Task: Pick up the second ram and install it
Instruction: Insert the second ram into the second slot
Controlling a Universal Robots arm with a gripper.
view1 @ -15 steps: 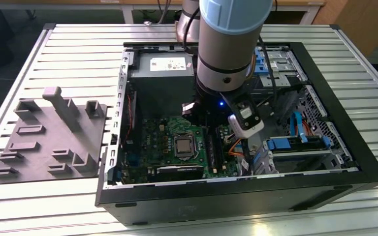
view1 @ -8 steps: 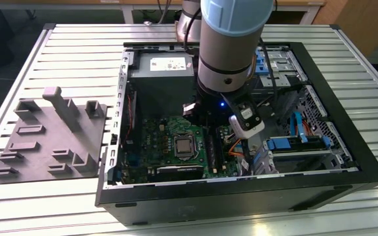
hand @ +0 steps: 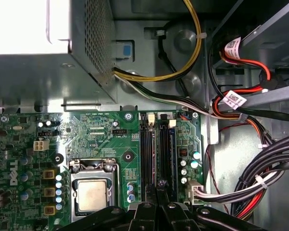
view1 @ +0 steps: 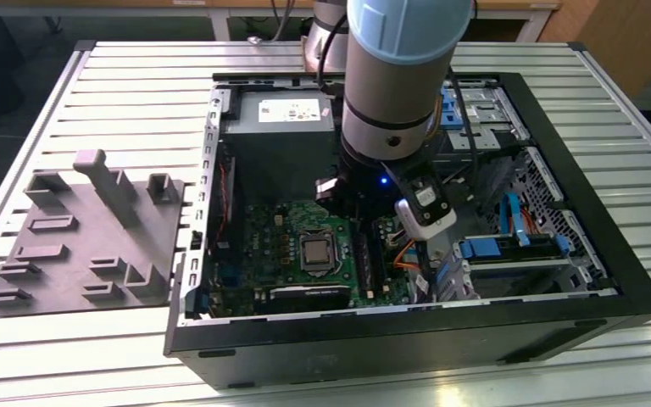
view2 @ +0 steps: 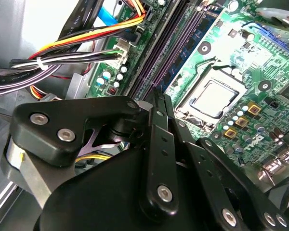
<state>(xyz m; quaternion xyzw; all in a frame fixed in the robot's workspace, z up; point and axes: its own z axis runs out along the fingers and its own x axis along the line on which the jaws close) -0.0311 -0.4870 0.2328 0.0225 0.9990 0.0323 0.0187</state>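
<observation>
On the exterior view's left, a grey holder tray point(view1: 82, 242) lies on the surface point(view1: 133, 93). Rightward, inside the computer case point(view1: 416, 339), the gripper point(hand: 159, 188) hangs over the motherboard point(hand: 101, 130), fingers point(view2: 159, 103) together above the second ram point(hand: 164, 151) seated in its slot.

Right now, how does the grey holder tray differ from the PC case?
Colour: the holder tray is grey, while the PC case is black.
Size: the tray is smaller and low; the case is larger and deeper.
Contents: the tray carries raised blocks, while the open case holds a motherboard, with the arm reaching into it.
Shared: both rest on the slatted table.
</observation>
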